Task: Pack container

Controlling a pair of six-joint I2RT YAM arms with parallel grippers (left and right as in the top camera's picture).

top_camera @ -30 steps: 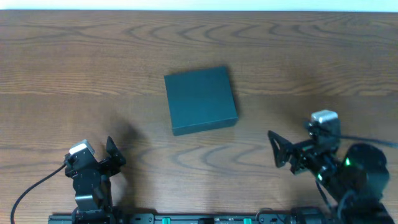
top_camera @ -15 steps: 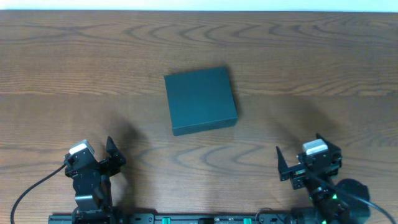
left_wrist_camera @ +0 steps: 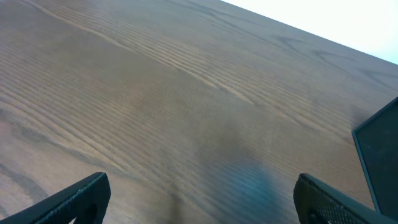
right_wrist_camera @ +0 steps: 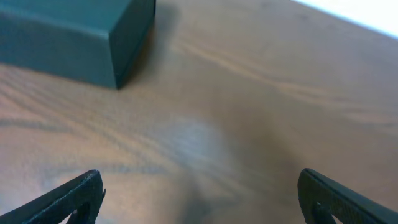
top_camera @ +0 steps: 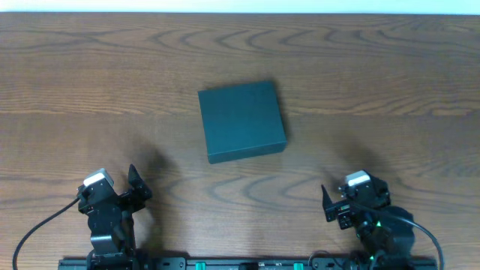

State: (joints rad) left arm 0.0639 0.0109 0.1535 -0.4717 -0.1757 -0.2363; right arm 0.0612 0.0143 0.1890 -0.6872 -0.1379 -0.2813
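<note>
Folded back low, the left tool [top_camera: 139, 184] and right tool [top_camera: 328, 204] both hold their jaws wide apart.

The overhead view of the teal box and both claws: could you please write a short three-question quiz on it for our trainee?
1. True or false: the dark teal matte square cardboard box has its lid open.
2. Where on the brown wooden table does the box lie? A) at the near edge, by the arms; B) around the middle; C) against the far edge.
3. Fill in: the left claw and the right claw are both ___.
Key: 1 false; 2 B; 3 open.
</note>
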